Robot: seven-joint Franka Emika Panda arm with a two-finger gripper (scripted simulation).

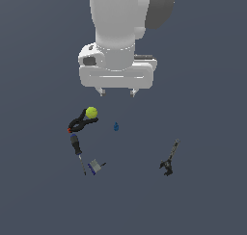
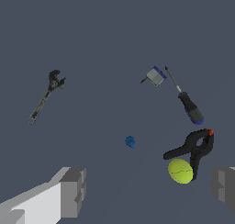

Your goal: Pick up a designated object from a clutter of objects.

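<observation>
The big white robot arm (image 1: 123, 22) hung over the dark grey desk (image 1: 207, 200). Its end effector (image 1: 116, 92) was up in the air, well above everything. Its two fingers (image 2: 73, 191) were spread wide apart and held nothing.

Down on the desk lay a few small things. The black clamp (image 1: 80, 123) with the curvy handles and the little red-orange tip was on the exterior view's left. A yellow-green ball (image 1: 91, 113) sat right against its handles, touching them. Just below the clamp's red tip lay a screwdriver (image 1: 77, 150) with a black handle. Next to the screwdriver's thin end was a small grey-blue piece (image 1: 95, 166).

A dark thin wrench (image 1: 170, 159) lay far off on the exterior view's right, all by itself. A tiny blue blob (image 1: 116, 126) sat in the middle, near the ball but not touching it.
</observation>
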